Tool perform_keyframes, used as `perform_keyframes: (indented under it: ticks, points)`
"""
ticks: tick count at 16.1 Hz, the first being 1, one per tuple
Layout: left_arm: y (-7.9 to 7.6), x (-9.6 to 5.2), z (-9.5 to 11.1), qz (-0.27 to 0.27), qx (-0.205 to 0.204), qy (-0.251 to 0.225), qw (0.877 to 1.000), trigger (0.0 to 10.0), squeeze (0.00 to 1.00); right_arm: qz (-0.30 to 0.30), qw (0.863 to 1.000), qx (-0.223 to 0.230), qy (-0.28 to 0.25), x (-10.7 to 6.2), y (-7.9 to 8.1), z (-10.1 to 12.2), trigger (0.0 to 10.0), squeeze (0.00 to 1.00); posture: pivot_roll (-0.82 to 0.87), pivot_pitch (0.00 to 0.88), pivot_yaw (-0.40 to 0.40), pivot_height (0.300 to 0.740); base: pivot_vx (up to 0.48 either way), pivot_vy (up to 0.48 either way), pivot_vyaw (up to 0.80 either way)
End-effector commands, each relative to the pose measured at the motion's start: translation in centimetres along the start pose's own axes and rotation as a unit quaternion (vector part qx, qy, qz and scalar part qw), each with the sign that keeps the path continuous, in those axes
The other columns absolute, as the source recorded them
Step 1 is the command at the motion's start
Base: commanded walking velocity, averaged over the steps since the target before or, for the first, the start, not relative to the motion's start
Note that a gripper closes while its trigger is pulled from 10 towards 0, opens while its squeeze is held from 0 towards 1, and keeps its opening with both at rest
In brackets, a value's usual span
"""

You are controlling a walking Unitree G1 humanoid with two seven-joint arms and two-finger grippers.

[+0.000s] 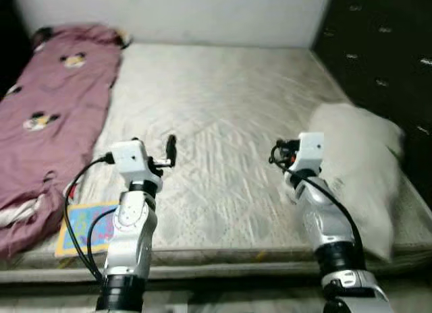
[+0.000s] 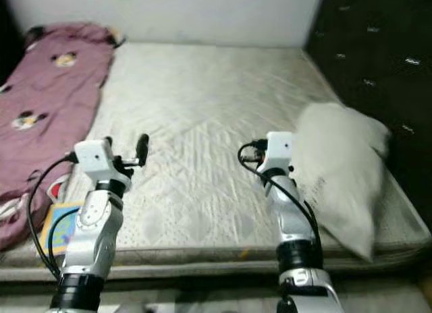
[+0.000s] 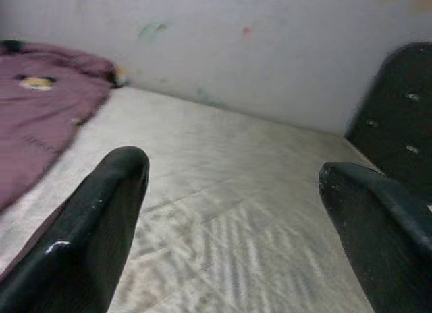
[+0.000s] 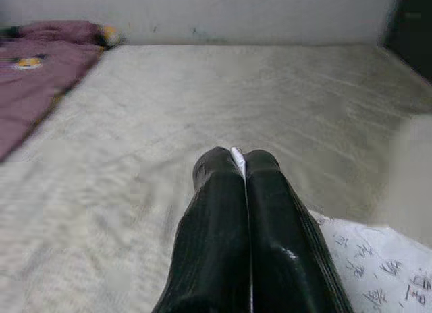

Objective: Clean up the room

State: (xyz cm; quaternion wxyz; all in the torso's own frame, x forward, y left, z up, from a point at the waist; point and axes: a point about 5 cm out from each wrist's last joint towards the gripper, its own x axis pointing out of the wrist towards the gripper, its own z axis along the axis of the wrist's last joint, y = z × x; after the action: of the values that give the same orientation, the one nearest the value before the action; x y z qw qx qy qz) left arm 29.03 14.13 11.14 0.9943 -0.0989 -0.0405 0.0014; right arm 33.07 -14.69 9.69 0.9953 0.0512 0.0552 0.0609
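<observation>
both hands over the bare mattress, right one pinching a bit of white

we stand at the side of a bed, looking down on a pale quilted mattress (image 1: 223,124) that runs back to a light wall (image 1: 202,16). a mauve blanket (image 1: 47,104) printed with cartoon mouse faces lies along our left side of the mattress, reaching from the wall end to the near edge. a colourful picture book (image 1: 84,226) lies flat at the near left corner, just beside the blanket. a white pillow (image 1: 361,168) lies along the right edge, against a dark headboard-like panel (image 1: 385,50).

our left hand (image 3: 233,212) hovers above the near part of the mattress, its two black fingers (image 3: 94,232) spread wide apart with nothing between them.

our right hand (image 4: 237,161) is held just beside the pillow, fingers pressed together with a small sliver of something white (image 4: 237,155) caught at the tips; we cannot tell what it is. beside that hand lies the pillow's white fabric with dark writing (image 4: 378,266).
</observation>
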Motion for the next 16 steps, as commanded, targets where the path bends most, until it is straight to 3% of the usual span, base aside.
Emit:
perform_keyframes:
  ticks: [1, 11, 16]
  points:
    - [0.95, -0.1, -0.14, 0.022, 0.008, 0.008, 1.0, 10.0, 0.0, 0.017, 1.0, 0.002, -0.008, 0.35, 1.26, 0.48, 10.0, 0.0, -0.05, 0.0, -0.045, 0.74, 0.0, 0.0, 0.0]
    - [1.26, -0.1, -0.51, 0.046, -0.001, 0.023, 0.999, 10.0, 0.0, 0.017, 1.0, 0.005, -0.007, 0.34, 1.16, 0.37, 10.0, 0.0, -0.05, 0.0, -0.047, 0.74, 0.0, 0.0, 0.0]
    - [1.12, -0.03, -0.54, 0.041, -0.005, 0.022, 0.999, 10.0, 0.0, 0.018, 1.0, 0.005, -0.007, 0.39, 1.15, 0.41, 10.0, 0.0, -0.05, 0.0, -0.048, 0.74, 0.0, 0.48, 0.0]
